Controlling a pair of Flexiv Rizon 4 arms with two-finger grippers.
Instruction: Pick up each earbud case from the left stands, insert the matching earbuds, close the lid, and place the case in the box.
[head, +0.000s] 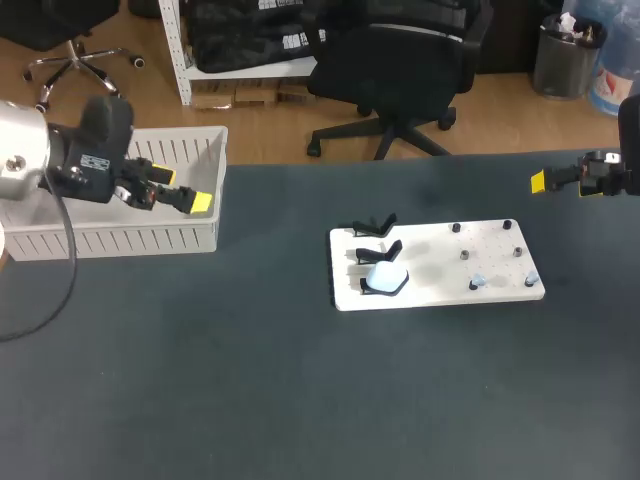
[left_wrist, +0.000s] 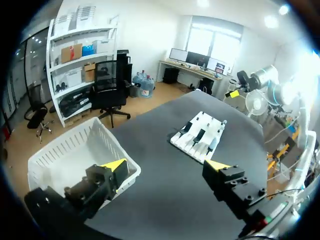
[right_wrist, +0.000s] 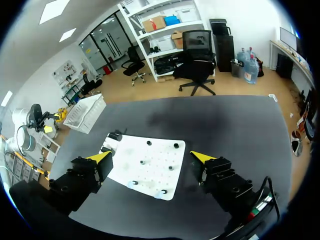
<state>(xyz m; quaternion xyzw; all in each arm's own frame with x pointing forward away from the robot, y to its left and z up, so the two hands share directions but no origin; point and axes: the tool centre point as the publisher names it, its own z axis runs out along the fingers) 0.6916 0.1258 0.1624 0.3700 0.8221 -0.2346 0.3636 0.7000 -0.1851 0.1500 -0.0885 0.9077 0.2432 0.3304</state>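
A white board (head: 440, 290) lies at the table's middle. Black stands (head: 377, 225) line its left side, and the nearest one holds a pale blue earbud case (head: 386, 278). Two small pale earbuds (head: 478, 283) sit on pegs at the board's right front. My left gripper (head: 185, 197) hangs open and empty over the right end of the white basket (head: 120, 238). In the left wrist view the left gripper (left_wrist: 166, 167) has the board (left_wrist: 192, 145) far ahead. My right gripper (head: 565, 183) is open and empty at the table's far right. In the right wrist view the right gripper (right_wrist: 151, 157) hovers off to the right of the board (right_wrist: 150, 167).
The white slatted basket (left_wrist: 65, 160) stands at the table's left back edge and looks empty. Several dark pegs (head: 464, 255) stick up from the board's right half. Dark tabletop stretches in front of the board and between board and basket.
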